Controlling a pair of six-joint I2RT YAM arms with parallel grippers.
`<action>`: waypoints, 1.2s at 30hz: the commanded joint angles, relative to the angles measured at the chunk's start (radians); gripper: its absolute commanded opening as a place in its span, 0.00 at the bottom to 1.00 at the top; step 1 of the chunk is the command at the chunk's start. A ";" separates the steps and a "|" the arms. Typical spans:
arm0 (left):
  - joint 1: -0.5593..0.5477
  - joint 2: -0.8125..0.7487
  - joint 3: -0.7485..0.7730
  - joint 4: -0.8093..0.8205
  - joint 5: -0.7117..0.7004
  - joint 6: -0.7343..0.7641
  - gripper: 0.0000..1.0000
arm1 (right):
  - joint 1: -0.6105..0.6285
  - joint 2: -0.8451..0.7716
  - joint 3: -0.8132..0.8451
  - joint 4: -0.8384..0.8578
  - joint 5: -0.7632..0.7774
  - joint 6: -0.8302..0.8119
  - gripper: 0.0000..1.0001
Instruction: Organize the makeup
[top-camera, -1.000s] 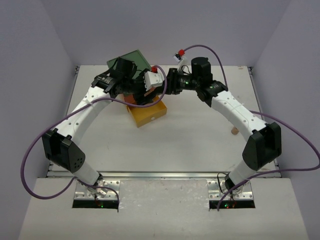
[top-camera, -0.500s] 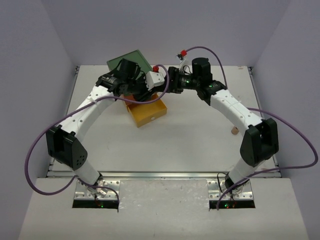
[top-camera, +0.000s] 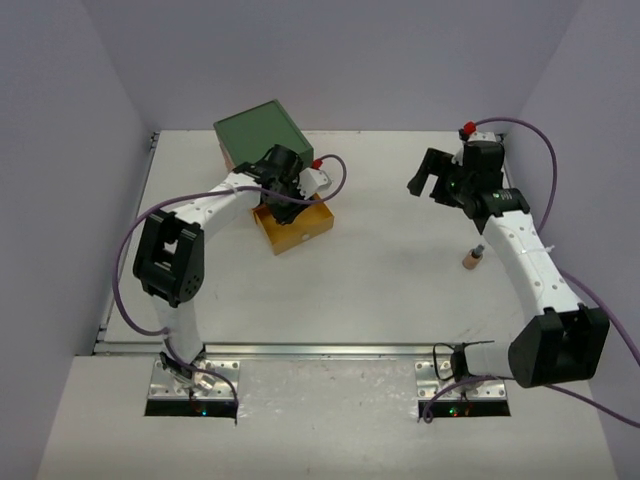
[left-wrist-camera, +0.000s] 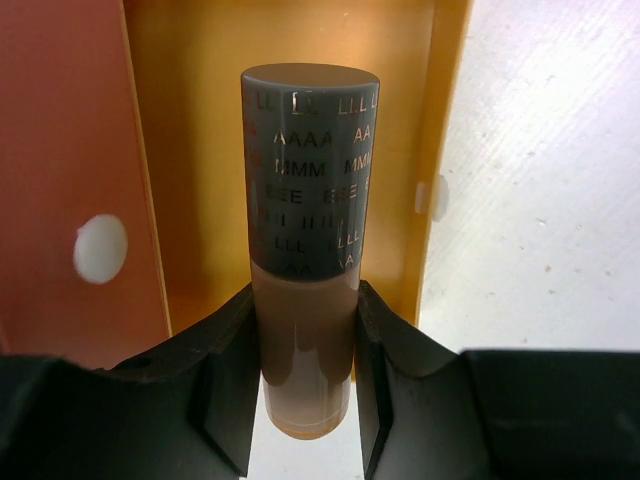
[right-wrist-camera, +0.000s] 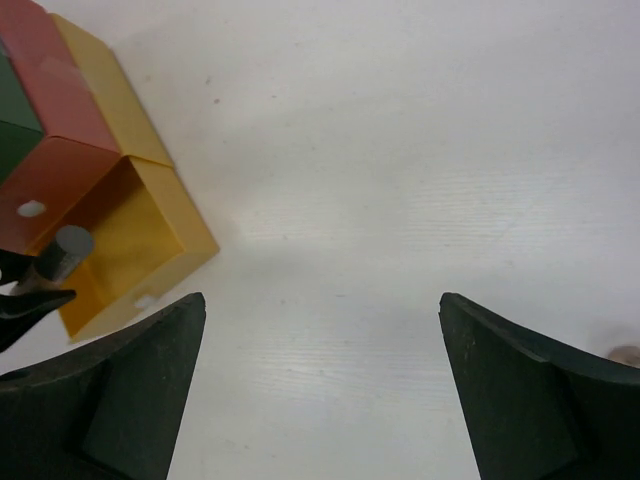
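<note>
My left gripper (left-wrist-camera: 305, 300) is shut on a makeup bottle (left-wrist-camera: 305, 250) with a grey lettered cap and brown liquid. It holds the bottle over the open yellow drawer (left-wrist-camera: 200, 120) of the drawer box. From above, the left gripper (top-camera: 292, 200) sits at the drawer's back edge. My right gripper (right-wrist-camera: 322, 300) stands open with nothing between its fingers, above bare table at the right (top-camera: 425, 180). A small amber-brown bottle (top-camera: 471, 258) stands on the table near the right arm.
The drawer box has a green top (top-camera: 262, 132), an orange drawer (left-wrist-camera: 60, 150) with a white knob, and the yellow drawer (top-camera: 297, 228) pulled out towards the table's middle. White walls enclose the table at the back and sides.
The right gripper opened and pulled away to the right from the drawer box. The left gripper shut on the bottle and now holds it alone over the yellow drawer.
</note>
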 joint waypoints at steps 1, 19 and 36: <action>-0.033 0.042 0.019 0.083 -0.078 -0.026 0.01 | -0.058 -0.043 0.017 -0.118 0.198 -0.164 0.99; -0.037 0.095 0.035 0.072 -0.099 -0.030 0.47 | -0.211 -0.022 -0.151 -0.235 0.300 -0.179 0.99; -0.037 0.067 0.173 -0.045 -0.043 -0.058 0.49 | -0.341 0.203 -0.241 -0.038 0.152 -0.110 0.77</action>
